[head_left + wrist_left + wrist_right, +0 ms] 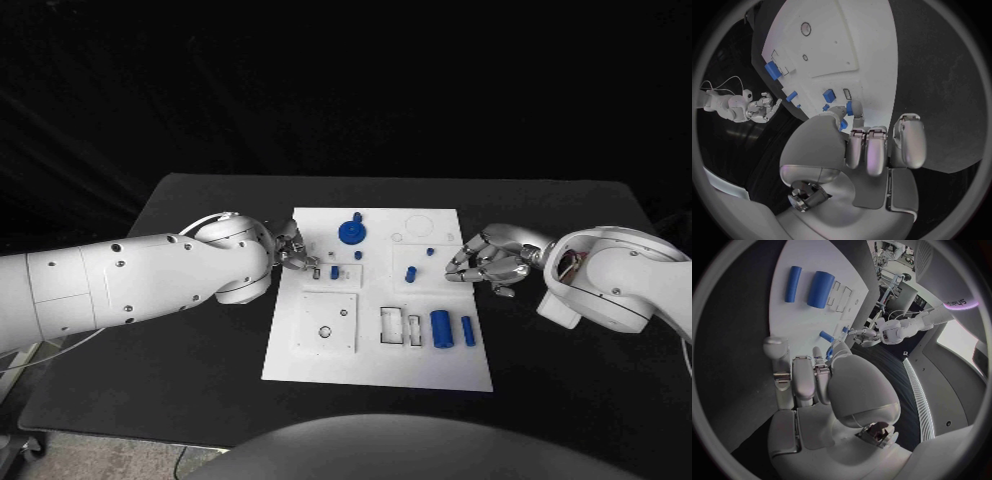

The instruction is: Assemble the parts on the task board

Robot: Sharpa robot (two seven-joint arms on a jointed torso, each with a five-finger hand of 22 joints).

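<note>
The white task board (pixel 378 345) lies mid-table. On it are a round blue part (pixel 352 233), small blue pegs (pixel 411 273) (pixel 358 254), a thick blue cylinder (pixel 441 328) and a thin one (pixel 469 330). My left hand (pixel 296 255) is at the board's left edge. Its thumb and fingers (pixel 856 142) curl together around a small blue part (pixel 849 107), beside a blue piece (pixel 335 271) standing by a slot. My right hand (pixel 488 260) sits at the board's right edge with its fingers (pixel 804 377) curled. A blue sliver (pixel 828 353) shows by its thumb; whether it is held is unclear.
A raised square plate (pixel 326 320) with a hole takes the board's near left. Rectangular slots (pixel 392 325) lie left of the cylinders. The black table (pixel 202 340) stretches wide on both sides of the board.
</note>
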